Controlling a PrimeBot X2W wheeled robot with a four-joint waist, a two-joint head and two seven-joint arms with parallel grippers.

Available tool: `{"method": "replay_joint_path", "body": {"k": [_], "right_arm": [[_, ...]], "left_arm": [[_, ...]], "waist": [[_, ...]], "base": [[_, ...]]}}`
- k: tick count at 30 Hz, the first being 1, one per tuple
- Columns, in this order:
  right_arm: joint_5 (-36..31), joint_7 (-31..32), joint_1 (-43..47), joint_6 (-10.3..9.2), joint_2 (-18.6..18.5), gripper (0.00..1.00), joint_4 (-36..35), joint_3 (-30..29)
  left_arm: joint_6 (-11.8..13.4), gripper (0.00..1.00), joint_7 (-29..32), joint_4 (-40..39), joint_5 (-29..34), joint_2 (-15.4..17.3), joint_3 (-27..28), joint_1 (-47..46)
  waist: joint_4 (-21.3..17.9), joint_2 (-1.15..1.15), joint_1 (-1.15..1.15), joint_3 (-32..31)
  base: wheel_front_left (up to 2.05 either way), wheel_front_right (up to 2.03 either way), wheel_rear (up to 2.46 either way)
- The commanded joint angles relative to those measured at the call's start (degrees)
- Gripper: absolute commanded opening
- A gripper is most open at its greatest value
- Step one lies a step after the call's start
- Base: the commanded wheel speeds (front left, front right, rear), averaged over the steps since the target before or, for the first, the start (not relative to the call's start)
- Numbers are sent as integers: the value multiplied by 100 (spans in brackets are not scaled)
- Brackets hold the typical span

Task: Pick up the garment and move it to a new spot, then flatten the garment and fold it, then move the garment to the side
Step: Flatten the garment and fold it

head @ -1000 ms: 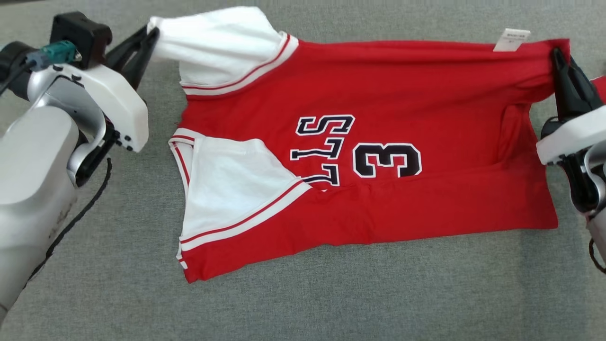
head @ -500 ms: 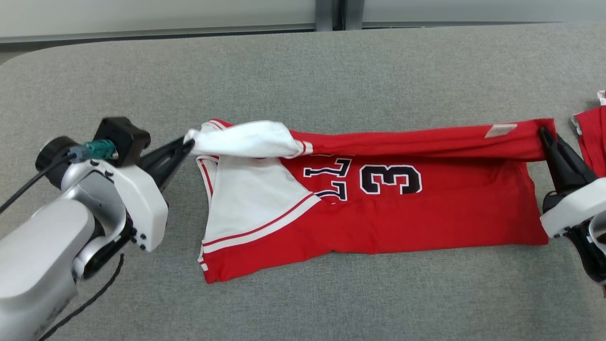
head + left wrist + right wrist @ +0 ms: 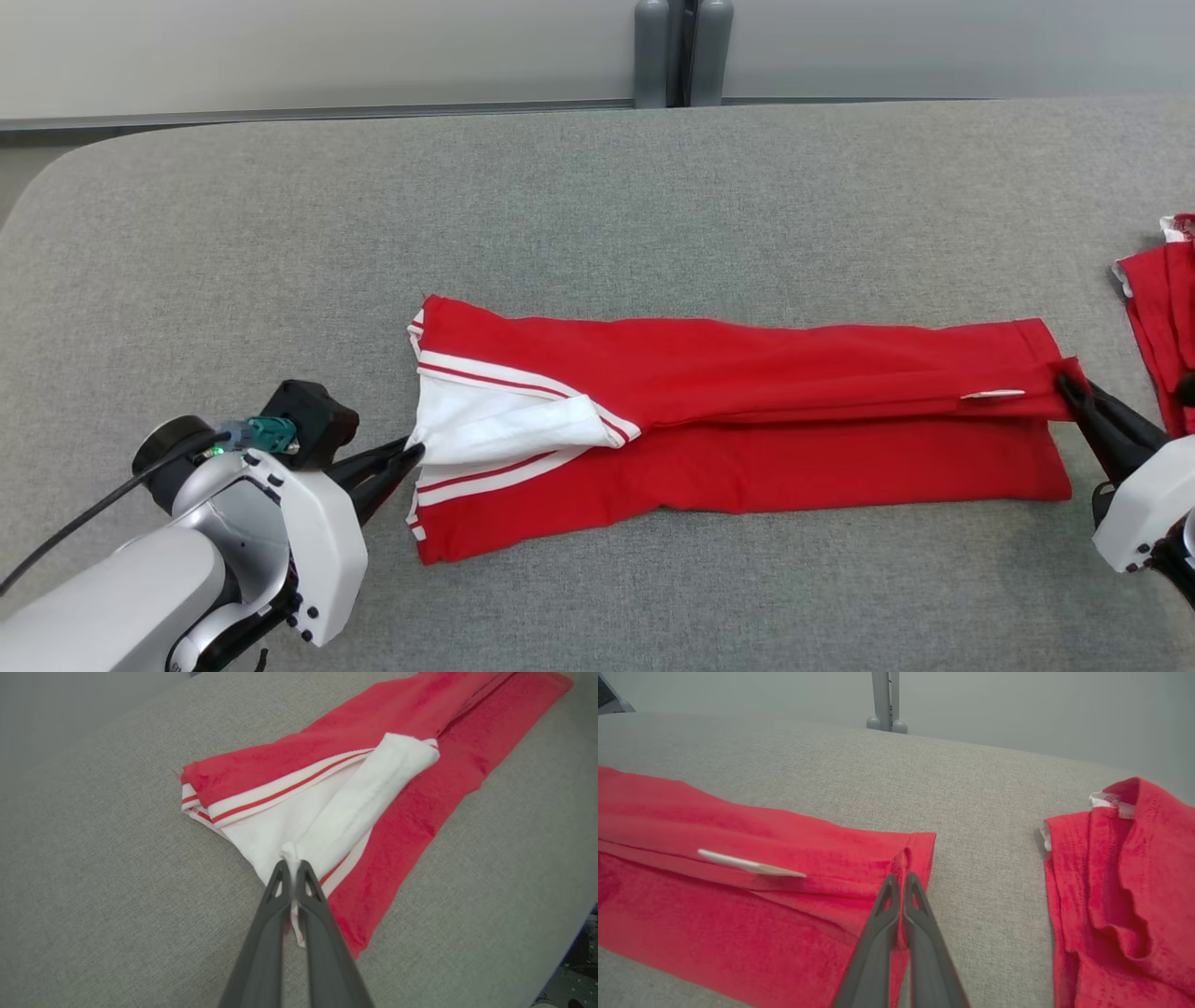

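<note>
Pinching the garment (image 3: pixel 747 373) at both ends, the two claws hold it drawn out long across the grey tabletop (image 3: pixel 560 205). The left claw (image 3: pixel 415 455) has its two dark fingers pressed together on a bunched corner of the white sleeve (image 3: pixel 504 431). In the left wrist view a strip of white cloth runs back between the fingers from the tips. Ahead of that claw the sleeve lies as a loose roll over white panels edged with red-and-white striped trim. Beyond those, the red body runs away from the fingertips.

The right claw (image 3: pixel 1064 385) is likewise closed tight, its tips gripping the red hem corner at the opposite end. The right wrist view shows the fabric puckered just past the tips, with red cloth caught between the fingers. The garment is folded lengthwise into a long band between the two claws, its upper layer lapped over the lower one.

A small white label (image 3: pixel 992 395) sticks out along the fold edge, near the right claw's tips on the side toward the left claw. On the outer side of the right claw, apart from the band, a second red garment (image 3: pixel 1162 317) lies crumpled on the tabletop. Far beyond both claws, past the tabletop's edge, two grey posts (image 3: pixel 681 51) stand side by side.
</note>
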Motion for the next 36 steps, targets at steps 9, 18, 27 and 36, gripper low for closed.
{"method": "replay_joint_path", "body": {"k": [9, 18, 27, 36], "right_arm": [[617, 432, 244, -12, -194, 100, -148, 232], [1282, 81, 172, -8, -116, 100, -240, -268], [757, -655, 164, -7, 333, 100, -325, -1178], [-1184, -678, 1252, -7, 1612, 100, -1730, -3293]], "left_arm": [[68, 67, -52, 214, 55, -67, -194, 294], [414, 100, -713, 449, -91, -246, 160, 453], [1118, 100, -2440, 709, -151, -753, 1237, 597], [866, 100, -2568, 13, 1227, -2354, 3932, 1866]], "waist": [[-81, 0, 0, -78], [-100, 0, 0, -283], [-13, 0, 0, -546], [134, 0, 0, -682]], "base": [[0, 0, 0], [0, 0, 0], [0, 0, 0], [0, 0, 0]]}}
